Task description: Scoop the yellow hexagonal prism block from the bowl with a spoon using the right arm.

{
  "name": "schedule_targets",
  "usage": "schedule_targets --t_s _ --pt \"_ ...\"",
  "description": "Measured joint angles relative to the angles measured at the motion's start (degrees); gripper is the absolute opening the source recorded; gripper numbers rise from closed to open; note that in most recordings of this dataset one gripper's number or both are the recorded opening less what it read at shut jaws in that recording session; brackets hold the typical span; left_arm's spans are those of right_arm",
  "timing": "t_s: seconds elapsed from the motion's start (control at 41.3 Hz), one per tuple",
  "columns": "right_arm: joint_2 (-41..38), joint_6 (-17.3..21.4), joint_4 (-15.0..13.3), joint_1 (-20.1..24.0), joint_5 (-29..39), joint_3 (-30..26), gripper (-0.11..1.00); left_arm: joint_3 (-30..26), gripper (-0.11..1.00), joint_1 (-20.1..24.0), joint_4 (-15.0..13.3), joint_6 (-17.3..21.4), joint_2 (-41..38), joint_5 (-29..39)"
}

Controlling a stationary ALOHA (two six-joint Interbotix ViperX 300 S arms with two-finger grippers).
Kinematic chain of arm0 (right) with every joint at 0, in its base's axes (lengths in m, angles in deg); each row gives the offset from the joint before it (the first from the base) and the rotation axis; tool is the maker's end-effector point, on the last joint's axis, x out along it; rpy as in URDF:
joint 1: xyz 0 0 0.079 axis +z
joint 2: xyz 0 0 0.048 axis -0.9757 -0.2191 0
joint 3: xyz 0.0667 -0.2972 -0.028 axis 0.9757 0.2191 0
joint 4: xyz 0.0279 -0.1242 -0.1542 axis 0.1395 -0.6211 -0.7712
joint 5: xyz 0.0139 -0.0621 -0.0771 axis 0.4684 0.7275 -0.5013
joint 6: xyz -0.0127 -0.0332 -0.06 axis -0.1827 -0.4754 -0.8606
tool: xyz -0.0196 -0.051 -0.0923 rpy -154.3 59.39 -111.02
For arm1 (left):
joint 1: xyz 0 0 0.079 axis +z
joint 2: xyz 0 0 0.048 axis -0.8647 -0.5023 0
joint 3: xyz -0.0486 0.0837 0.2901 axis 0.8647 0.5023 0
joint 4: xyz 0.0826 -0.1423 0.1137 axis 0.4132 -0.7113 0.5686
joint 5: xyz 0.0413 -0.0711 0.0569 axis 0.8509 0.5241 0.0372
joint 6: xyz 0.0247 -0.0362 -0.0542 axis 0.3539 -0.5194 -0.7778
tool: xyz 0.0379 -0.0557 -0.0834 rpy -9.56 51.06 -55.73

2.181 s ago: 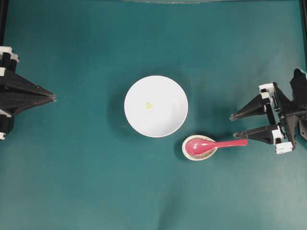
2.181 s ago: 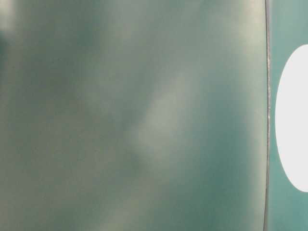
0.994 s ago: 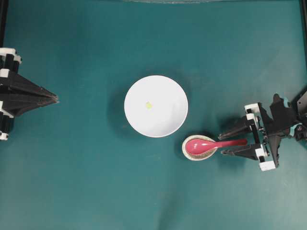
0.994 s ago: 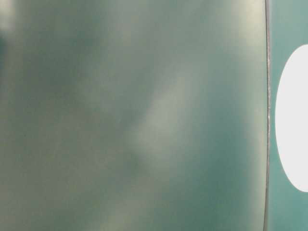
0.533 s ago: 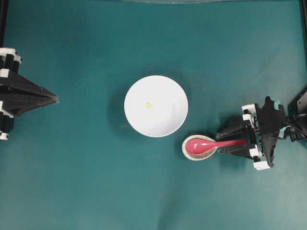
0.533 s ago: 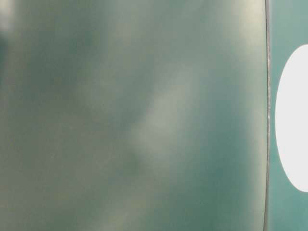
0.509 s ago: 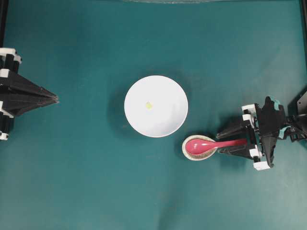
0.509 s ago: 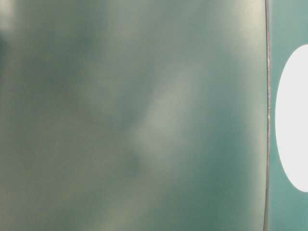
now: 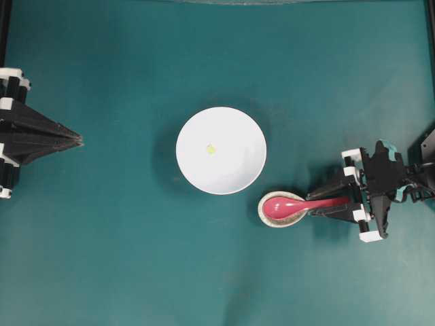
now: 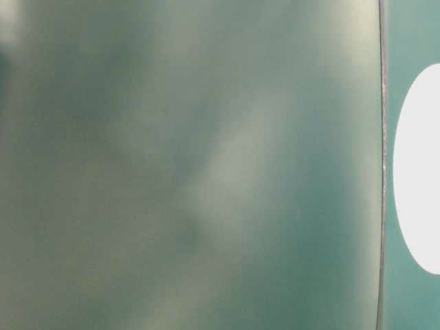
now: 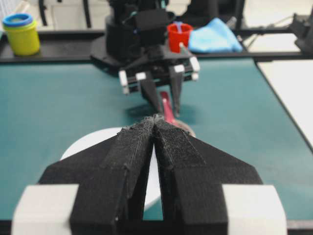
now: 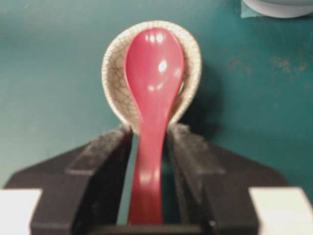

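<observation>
Teal matte table [image 9: 136, 258] w/ little on it. Glossy white round bowl [image 9: 221, 150] sits mid-table; tiny yellow hexagonal prism block [image 9: 211, 149] lies inside, left of centre. Just beside bowl's lower-right rim: small oval crackle-glazed beige spoon rest [image 12: 115, 63] holding scoop of glossy pink-red spoon [image 12: 152, 93], handle pointing toward right gripper [image 9: 326, 202]. Its black textured fingers [image 12: 102, 161] straddle the handle, narrow gap each side; can't tell if touching. Left gripper [image 9: 76, 140] well apart at table's left edge, fingers pressed together to a point. Behind table in left wrist view: red cup [image 11: 179, 36], blue cloth [image 11: 215, 39], yellow-green tub [image 11: 20, 33]. Table-level view too blurred to read.
</observation>
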Motion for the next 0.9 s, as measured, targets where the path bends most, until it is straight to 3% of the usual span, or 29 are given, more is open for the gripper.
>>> schedule_targets --t_s 0.557,0.897 --pt "0.0 -2.11 0.0 0.09 0.09 0.09 0.42 0.0 0.07 0.0 -0.09 0.35 -0.7 0.0" --pt "0.0 -2.55 0.0 0.09 -0.53 0.26 0.35 0.0 0.07 0.09 -0.09 0.53 -0.7 -0.09"
